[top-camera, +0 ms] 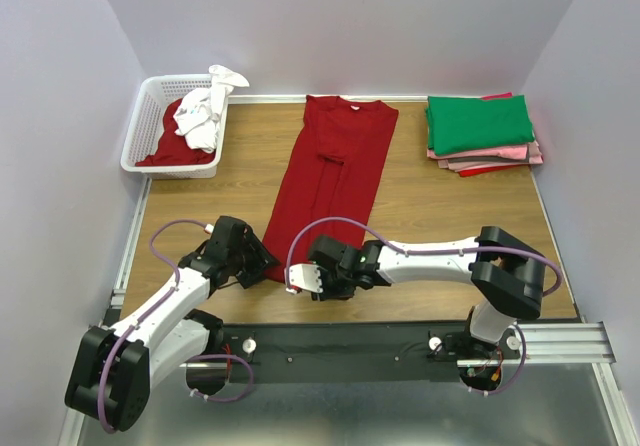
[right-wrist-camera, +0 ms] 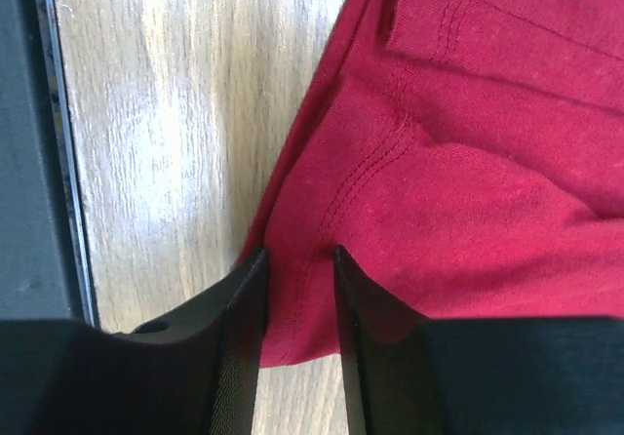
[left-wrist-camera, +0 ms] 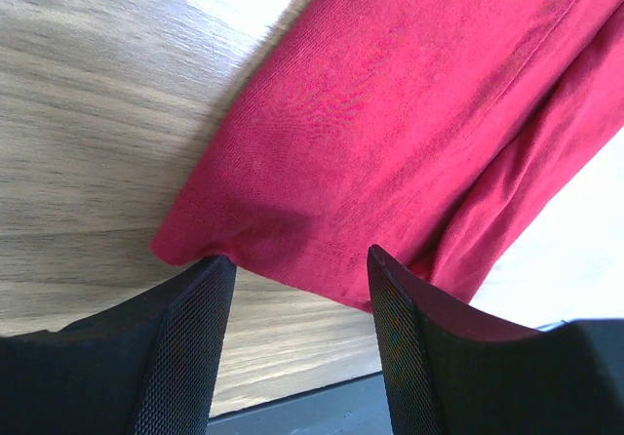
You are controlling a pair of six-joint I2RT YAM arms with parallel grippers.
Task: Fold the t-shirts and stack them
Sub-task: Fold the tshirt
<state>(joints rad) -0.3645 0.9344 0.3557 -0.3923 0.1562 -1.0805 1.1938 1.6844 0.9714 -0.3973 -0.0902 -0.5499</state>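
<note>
Wood-grain surface [top-camera: 430,196], pale lilac walls [top-camera: 350,26]
Laid flat, dark red t-shirt [top-camera: 335,166]; left fingers [left-wrist-camera: 185,357] spread open at hem, right fingers [right-wrist-camera: 234,357] closing on its corner

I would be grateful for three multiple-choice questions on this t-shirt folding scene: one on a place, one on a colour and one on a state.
1. Where does the folded stack sit on the table?
A. at the far right
B. at the near left corner
C. in the centre

2. What colour is the top t-shirt of that stack?
A. white
B. green
C. blue

3. How is the left claw?
A. shut on a white cloth
B. raised high above the stack
C. open at the near hem of the dark red t-shirt

Answers:
1 A, the top view shows it by the far right edge.
2 B, green lies over the pink and red layers.
3 C, the left wrist view shows it spread wide at the hem corner.
</note>
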